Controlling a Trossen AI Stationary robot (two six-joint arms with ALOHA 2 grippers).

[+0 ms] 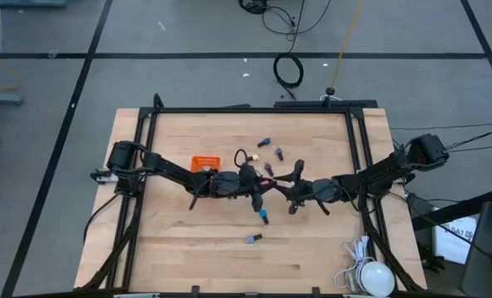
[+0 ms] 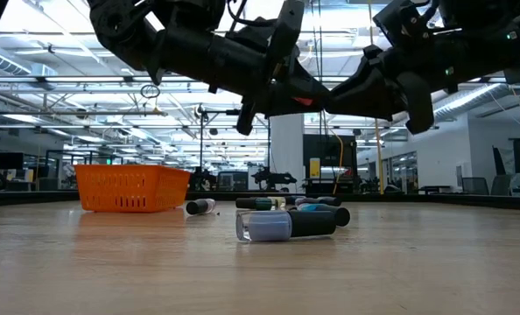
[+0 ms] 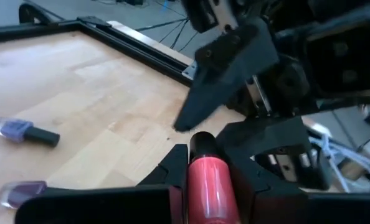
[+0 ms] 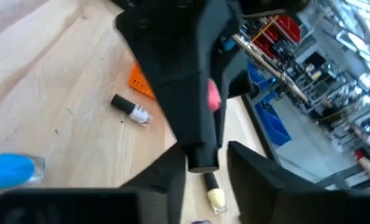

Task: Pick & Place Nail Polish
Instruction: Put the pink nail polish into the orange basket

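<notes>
From above, my two arms meet over the middle of the tabletop (image 1: 180, 248): my left gripper (image 1: 261, 189) and my right gripper (image 1: 281, 184) sit tip to tip, with the orange basket (image 1: 205, 163) at about nine o'clock from them. Loose nail polish bottles (image 1: 272, 151) lie scattered at twelve o'clock, a blue one (image 1: 264, 217) at six o'clock, and a farther one (image 1: 253, 238) beyond it toward the near edge. At table height, both grippers hang above the wood, and a pale blue bottle (image 2: 286, 225) lies on its side in front, others clustered behind it, the basket (image 2: 131, 187) at nine o'clock. Through my left wrist, my jaws are closed narrow on a pink bottle (image 3: 208, 180), dark cap pointing outward toward my right gripper (image 3: 247, 81), whose jaws are slightly open just ahead; two purple bottles (image 3: 24, 130) lie on the wood. Through my right wrist, my fingers (image 4: 172, 171) stand apart around the left gripper's tip (image 4: 197, 118), pink showing beside it.
</notes>
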